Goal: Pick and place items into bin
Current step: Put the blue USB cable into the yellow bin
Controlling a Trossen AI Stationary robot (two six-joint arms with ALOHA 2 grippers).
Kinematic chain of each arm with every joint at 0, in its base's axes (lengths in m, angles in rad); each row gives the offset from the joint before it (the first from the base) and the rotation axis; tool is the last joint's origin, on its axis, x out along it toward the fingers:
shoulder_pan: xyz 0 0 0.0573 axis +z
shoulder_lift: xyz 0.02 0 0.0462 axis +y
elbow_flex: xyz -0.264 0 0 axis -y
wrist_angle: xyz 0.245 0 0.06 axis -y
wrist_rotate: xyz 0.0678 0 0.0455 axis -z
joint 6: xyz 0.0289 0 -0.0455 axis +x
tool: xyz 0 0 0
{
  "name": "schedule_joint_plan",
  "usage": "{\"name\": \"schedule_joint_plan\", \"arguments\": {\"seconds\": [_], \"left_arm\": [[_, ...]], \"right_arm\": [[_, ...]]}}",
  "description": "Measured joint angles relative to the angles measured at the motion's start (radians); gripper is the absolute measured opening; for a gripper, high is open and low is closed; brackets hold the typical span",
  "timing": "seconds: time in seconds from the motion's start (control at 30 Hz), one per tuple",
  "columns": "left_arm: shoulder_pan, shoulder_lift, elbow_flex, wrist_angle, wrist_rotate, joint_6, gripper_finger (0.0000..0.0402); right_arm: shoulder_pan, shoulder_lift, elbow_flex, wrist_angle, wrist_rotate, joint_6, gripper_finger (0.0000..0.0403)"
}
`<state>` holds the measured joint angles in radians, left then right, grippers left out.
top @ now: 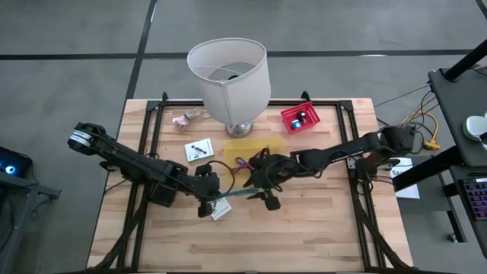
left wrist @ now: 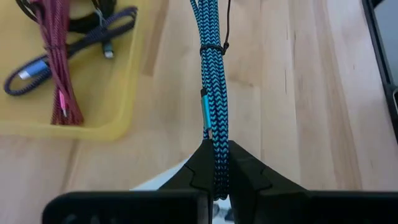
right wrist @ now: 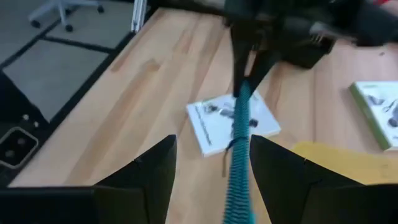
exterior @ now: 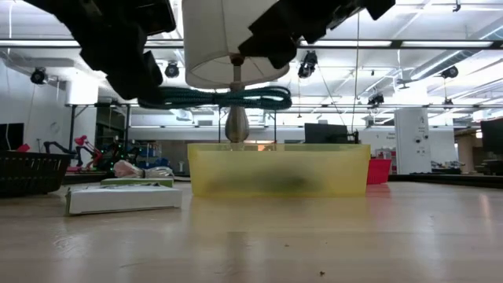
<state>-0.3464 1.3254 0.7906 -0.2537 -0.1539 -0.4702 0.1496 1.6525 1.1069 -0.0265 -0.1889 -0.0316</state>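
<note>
Left gripper (left wrist: pixel 216 163) is clamped on 1 end of the teal braided cable (left wrist: pixel 211 93), held above the table beside the yellow bin (left wrist: pixel 118 118). Right gripper (right wrist: pixel 211 168) stands spread around the cable's other end. Magenta and purple cables (left wrist: pixel 56 68) lie in the bin.

1. 2 dark, slender jointed arms.
2. Left arm's base joint at 9 o'clock carries a silvery ring.
3. Left gripper (left wrist: pixel 216 177) fingers: matte black, wedge-shaped.
4. Right gripper (right wrist: pixel 211 171) fingers: black, broad, tapering.
</note>
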Motion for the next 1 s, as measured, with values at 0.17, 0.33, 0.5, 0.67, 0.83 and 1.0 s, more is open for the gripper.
{"name": "schedule_joint_plan", "arguments": {"seconds": [0.17, 0.33, 0.5, 0.67, 0.83, 1.0], "left_arm": [[0.001, 0.000, 0.000, 0.008, -0.014, 0.001, 0.0010], [0.001, 0.000, 0.000, 0.024, -0.015, 0.003, 0.0011], [0.002, 0.000, 0.000, 0.070, -0.016, 0.005, 0.0012], [0.003, 0.000, 0.000, 0.104, -0.016, 0.006, 0.0012], [0.004, 0.000, 0.002, 0.121, -0.016, 0.007, 0.0012], [0.004, 0.000, 0.002, 0.121, -0.016, 0.007, 0.0013]], "right_arm": [[0.004, 0.017, 0.000, -0.001, 0.006, -0.003, 0.0211], [0.003, 0.019, 0.000, -0.038, 0.059, -0.011, 0.0243], [0.003, 0.019, 0.000, -0.074, 0.059, -0.022, 0.0272], [0.003, 0.019, 0.000, -0.112, 0.063, -0.019, 0.0281], [0.003, 0.019, 0.000, -0.120, 0.111, -0.006, 0.0252], [0.003, 0.019, 0.000, -0.131, 0.110, -0.014, 0.0190]]}}
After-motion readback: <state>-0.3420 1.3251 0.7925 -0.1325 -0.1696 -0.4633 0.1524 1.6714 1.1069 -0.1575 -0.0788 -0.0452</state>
